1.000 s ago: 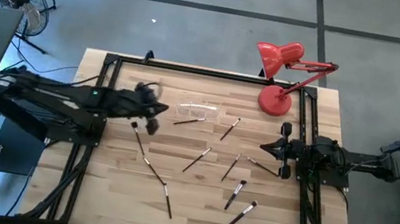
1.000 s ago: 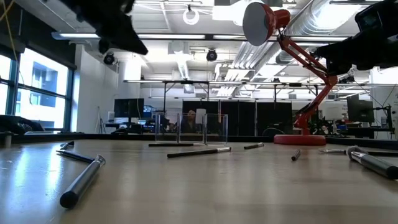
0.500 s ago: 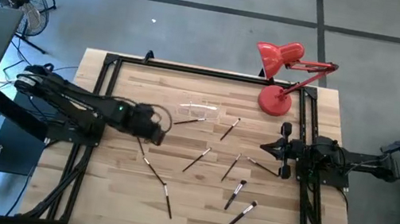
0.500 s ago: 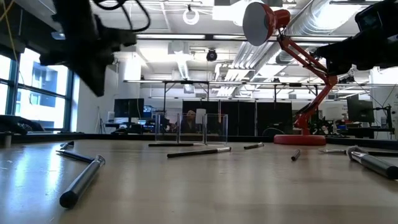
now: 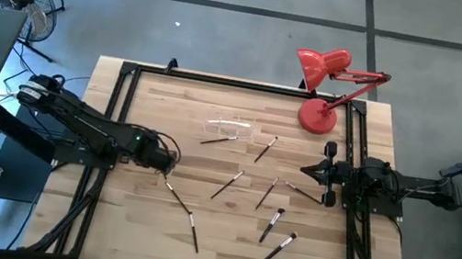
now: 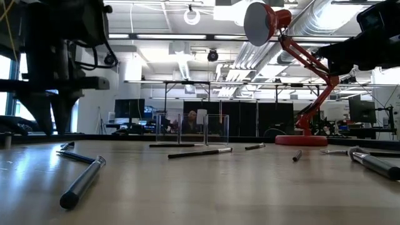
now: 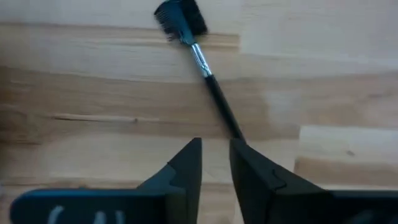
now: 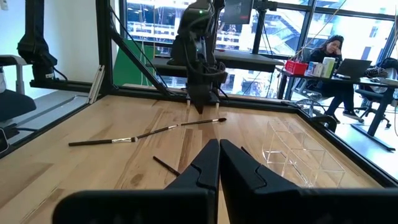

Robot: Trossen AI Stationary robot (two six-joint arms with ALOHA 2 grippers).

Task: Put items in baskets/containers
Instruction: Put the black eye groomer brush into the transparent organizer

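Brush [image 7: 205, 74] handle end hidden behind left hand [image 7: 216, 163]

Thin dark-handled makeup brushes [image 5: 226, 185] lie flat and scattered over the wooden bench [image 5: 223, 240], all apart from the clear plastic holder [image 5: 231, 130]. The holder stands upright near the back middle of the bench, its compartments see-through, with no brush visible inside. Two brushes lie just beside it, one at its front edge [image 5: 216, 139] and one slanted to its right [image 5: 266, 148]. A comb-headed brush [image 7: 198, 57] with a silvery ferrule lies flat at the left. Two thicker brushes [image 5: 280, 245] lie near the front right.
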